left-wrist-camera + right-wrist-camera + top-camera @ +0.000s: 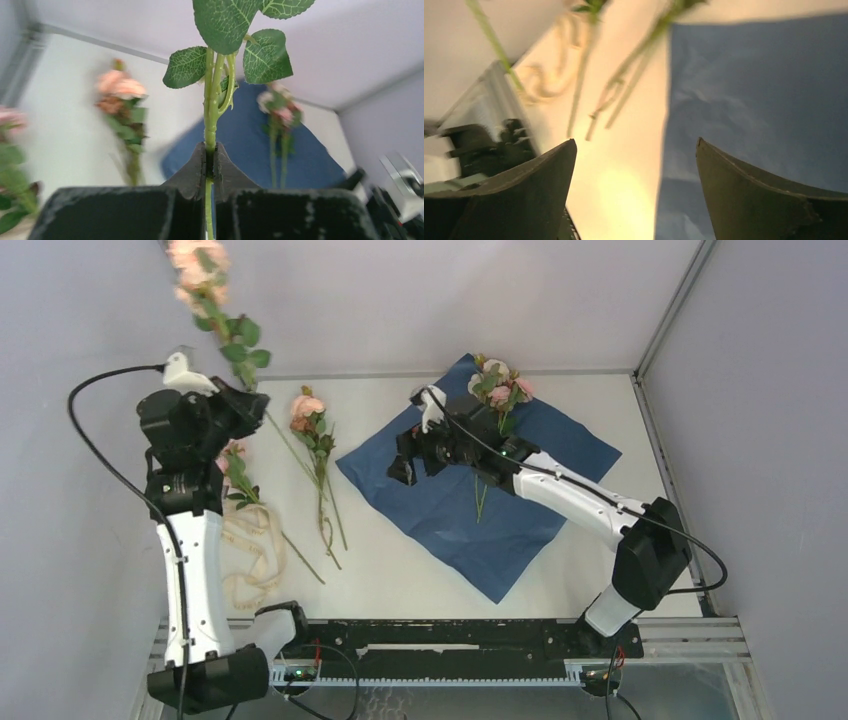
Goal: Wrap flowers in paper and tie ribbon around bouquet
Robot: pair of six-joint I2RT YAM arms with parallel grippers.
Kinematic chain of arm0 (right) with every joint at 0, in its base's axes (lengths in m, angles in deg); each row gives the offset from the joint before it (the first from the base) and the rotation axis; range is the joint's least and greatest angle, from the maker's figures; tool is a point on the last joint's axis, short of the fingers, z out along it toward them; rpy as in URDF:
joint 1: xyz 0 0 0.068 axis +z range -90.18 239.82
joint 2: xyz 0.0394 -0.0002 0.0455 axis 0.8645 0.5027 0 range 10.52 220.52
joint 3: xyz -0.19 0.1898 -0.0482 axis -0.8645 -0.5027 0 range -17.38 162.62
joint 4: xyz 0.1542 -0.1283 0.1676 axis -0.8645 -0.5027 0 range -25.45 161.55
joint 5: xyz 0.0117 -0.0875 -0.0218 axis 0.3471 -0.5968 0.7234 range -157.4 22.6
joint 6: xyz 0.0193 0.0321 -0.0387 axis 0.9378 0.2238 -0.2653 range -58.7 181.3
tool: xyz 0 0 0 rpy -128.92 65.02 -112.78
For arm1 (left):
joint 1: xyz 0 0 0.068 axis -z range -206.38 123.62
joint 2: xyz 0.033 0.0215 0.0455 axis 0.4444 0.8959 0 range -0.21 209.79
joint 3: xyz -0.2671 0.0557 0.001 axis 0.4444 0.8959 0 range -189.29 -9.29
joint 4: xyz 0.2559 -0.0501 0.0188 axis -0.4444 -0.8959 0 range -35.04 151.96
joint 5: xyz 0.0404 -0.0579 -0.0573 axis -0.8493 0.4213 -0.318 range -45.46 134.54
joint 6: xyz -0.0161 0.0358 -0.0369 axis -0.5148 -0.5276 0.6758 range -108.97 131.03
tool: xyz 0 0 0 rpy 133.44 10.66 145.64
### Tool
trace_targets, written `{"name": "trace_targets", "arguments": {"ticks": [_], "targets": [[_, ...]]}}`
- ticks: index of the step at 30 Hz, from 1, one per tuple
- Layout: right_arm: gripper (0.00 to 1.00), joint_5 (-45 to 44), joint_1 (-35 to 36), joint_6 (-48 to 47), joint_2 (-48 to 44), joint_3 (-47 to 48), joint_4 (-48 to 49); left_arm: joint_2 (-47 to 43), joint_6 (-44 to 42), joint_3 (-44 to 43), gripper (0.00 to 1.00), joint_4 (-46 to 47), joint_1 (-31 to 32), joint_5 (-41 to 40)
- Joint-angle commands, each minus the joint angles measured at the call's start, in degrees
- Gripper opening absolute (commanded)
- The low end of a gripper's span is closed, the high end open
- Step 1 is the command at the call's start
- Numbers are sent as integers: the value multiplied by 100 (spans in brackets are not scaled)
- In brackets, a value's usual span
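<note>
Some flowers (pixel 498 385) lie on the paper (pixel 570 450), near its top corner, in the upper middle of the top view. The paper has its dark navy face up. Our left gripper (pixel 210 159) is closed tight on the stem (pixel 210 127) of a single flower (pixel 200 270), raised in the upper left. Our right gripper (pixel 635 145) stands wide with nothing between its fingers, over the left edge of the paper. Other flowers (pixel 312 420) lie on the table (pixel 400 570) left of the paper, and the ribbon (pixel 252 550) is in the lower left.
</note>
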Motion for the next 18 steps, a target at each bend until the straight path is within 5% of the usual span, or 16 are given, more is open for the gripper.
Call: {"name": "trace_targets", "arguments": {"ticks": [1, 4, 10, 12, 15, 16, 18], "targets": [[99, 1555, 405, 680, -230, -21, 2313, 76, 192, 117, 1, -189, 958, 1076], [100, 1709, 659, 1514, 131, 15, 3408, 145, 445, 183, 1, -154, 1414, 1170], [100, 1375, 1107, 1968, 1134, 659, 3611, 247, 796, 79, 0, -120, 2007, 1246], [78, 1124, 1142, 1951, 1305, 859, 3399, 257, 948, 180, 0, -47, 2036, 1350], [4, 688, 1015, 2003, 1319, 882, 3032, 231, 983, 348, 0, 23, 2037, 1386], [0, 459, 945, 2015, 1249, 784, 2879, 231, 920, 372, 7, -33, 2025, 1263], [0, 146, 755, 1998, 1086, 477, 2564, 284, 644, 431, 51, -172, 1968, 741]]}}
